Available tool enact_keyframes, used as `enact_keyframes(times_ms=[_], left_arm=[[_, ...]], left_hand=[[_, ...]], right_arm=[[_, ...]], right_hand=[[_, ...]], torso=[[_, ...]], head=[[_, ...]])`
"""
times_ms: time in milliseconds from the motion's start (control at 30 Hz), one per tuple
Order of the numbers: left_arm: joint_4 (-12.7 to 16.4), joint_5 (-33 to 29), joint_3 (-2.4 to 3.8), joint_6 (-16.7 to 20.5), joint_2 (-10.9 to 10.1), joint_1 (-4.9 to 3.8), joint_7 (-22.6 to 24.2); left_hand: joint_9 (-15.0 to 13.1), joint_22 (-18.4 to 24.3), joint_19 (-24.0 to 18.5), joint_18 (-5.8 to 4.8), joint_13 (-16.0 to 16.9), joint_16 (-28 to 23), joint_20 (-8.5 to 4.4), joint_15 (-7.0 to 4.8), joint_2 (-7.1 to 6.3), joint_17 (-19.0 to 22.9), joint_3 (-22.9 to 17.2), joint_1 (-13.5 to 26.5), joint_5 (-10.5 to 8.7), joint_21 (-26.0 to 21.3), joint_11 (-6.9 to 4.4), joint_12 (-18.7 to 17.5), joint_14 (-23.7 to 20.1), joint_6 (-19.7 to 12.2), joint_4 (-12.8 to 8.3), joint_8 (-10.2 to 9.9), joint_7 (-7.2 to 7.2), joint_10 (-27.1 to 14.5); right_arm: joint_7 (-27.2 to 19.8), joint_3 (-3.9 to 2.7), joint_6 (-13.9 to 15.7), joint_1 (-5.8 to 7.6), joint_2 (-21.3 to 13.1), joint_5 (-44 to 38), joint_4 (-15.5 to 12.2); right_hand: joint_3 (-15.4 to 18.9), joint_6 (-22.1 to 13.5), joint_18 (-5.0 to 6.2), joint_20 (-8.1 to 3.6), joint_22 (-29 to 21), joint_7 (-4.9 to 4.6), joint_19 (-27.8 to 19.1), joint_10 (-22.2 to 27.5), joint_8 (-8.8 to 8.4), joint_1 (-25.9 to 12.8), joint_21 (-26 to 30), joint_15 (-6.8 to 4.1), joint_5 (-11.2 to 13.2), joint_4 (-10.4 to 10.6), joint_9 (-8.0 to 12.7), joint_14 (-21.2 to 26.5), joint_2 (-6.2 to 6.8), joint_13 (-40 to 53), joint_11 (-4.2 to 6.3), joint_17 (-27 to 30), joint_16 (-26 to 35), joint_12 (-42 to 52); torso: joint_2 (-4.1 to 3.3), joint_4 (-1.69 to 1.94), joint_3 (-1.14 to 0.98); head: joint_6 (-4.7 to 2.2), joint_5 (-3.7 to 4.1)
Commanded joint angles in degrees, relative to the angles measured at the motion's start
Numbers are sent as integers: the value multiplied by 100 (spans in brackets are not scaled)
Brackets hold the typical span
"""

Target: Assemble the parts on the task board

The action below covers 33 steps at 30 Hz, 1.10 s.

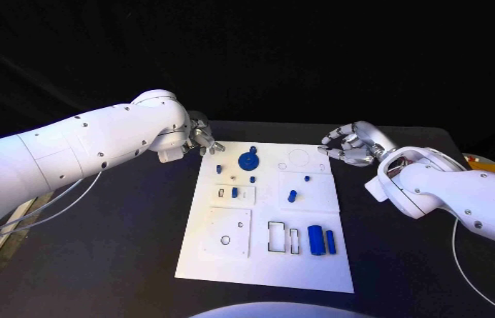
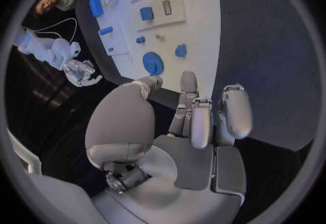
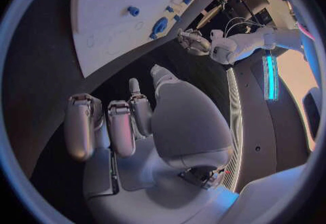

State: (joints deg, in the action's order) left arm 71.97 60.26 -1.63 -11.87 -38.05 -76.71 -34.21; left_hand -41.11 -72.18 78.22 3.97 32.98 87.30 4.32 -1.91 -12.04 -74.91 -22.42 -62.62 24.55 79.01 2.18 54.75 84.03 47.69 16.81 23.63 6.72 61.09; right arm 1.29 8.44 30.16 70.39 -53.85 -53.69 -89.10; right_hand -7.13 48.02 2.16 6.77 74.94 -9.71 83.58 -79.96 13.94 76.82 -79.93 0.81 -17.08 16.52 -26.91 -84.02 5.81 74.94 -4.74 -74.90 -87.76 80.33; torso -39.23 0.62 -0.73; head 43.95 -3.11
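Observation:
The white task board (image 1: 268, 261) lies in the middle of the black table. On its far part stands a round blue disc (image 1: 249, 161), with small blue pegs (image 1: 217, 168) around it. Two blue cylinders (image 1: 315, 240) lie side by side in the near right part. My left hand (image 1: 196, 141) hovers off the board's far left corner, fingers loosely bent, holding nothing. My right hand (image 1: 349, 146) hovers off the far right corner, also holding nothing. The left wrist view shows my left hand (image 2: 190, 120) with thumb and fingers apart above the board (image 2: 197, 17). My right hand (image 3: 136, 120) looks the same.
Empty cut-outs (image 1: 278, 236) and a raised square plate (image 1: 229, 234) sit on the board's near part. A yellow object (image 1: 476, 162) lies at the table's right edge. Cables (image 1: 62, 196) hang beside my left arm.

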Motion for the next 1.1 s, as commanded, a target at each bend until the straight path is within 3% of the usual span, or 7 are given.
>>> enact_keyframes(times_ms=[33, 267, 433, 733, 1000, 1100], left_arm=[[-104, 160, -43, -323, 105, 8, 52], [-291, 237, -150, -624, 253, 47, -9], [-345, 268, -194, -808, 302, 68, -28], [-370, 235, -218, -907, 340, 84, -26], [-386, 175, -223, -837, 357, 94, -16], [-392, 137, -223, -748, 362, 96, -2]], left_hand=[[21, 6, 25, 24, -9, 9, 8, 52, -32, -1084, 78, 49, -115, 11, 15, -29, 459, -29, 4, 52, 2, -37], [40, -24, 44, 17, -9, 11, 14, 54, -28, -1086, 128, 82, -187, 28, 17, -17, 460, -48, 5, 71, 5, -33], [46, -41, 55, 13, -4, 11, 17, 54, -9, -1085, 142, 98, -201, 38, 16, 2, 459, -39, 6, 88, 5, -13], [51, -55, 64, 10, 1, 4, 19, 53, 19, -1074, 150, 101, -201, 47, 13, 22, 455, -15, 2, 115, 0, 0], [67, -102, 92, 1, 7, 13, 20, 46, 115, -1088, 126, 60, -184, 77, 4, 52, 459, 29, -2, 174, -8, 12], [83, -134, 111, -5, 7, 23, 16, 41, 207, -1102, 84, -12, -179, 97, -3, 72, 465, 61, -6, 223, -15, 21]], right_arm=[[-28, 0, -51, -3, 5, -23, -9], [-31, 0, -53, -3, 11, -24, -12], [-31, 0, -53, -3, 12, -24, -14], [-33, 0, -55, -3, 18, -24, -10], [-31, 0, -56, -4, 21, -25, -5], [-30, 0, -56, -4, 24, -25, -2]], right_hand=[[6, -32, 56, -15, 834, 22, -19, 30, 36, -64, 18, -26, -8, 8, -8, -418, -13, 346, 1, -731, 22, -26], [3, -28, 54, -15, 838, 25, -14, 30, 46, -65, 14, -26, -9, 5, -11, -419, -19, 344, 3, -731, 23, -27], [3, -28, 54, -15, 838, 25, -14, 30, 46, -65, 14, -26, -9, 5, -11, -419, -19, 344, 3, -731, 23, -27], [3, -28, 54, -15, 838, 25, -14, 30, 46, -65, 14, -26, -9, 5, -11, -419, -19, 344, 3, -731, 23, -27], [3, -28, 54, -15, 838, 25, -14, 30, 46, -65, 14, -26, -9, 5, -11, -419, -19, 344, 3, -731, 23, -27], [-1, -28, 55, -16, 837, 26, -15, 32, 52, -63, 18, -27, -11, 2, -12, -418, -23, 341, 4, -727, 24, -30]], torso=[[-2, -9, 2], [-6, -12, 4], [0, -5, 2], [7, -3, -2], [2, -7, -1], [5, -6, -3]], head=[[20, 6], [35, 19], [53, 26], [64, 28], [71, 28], [72, 30]])
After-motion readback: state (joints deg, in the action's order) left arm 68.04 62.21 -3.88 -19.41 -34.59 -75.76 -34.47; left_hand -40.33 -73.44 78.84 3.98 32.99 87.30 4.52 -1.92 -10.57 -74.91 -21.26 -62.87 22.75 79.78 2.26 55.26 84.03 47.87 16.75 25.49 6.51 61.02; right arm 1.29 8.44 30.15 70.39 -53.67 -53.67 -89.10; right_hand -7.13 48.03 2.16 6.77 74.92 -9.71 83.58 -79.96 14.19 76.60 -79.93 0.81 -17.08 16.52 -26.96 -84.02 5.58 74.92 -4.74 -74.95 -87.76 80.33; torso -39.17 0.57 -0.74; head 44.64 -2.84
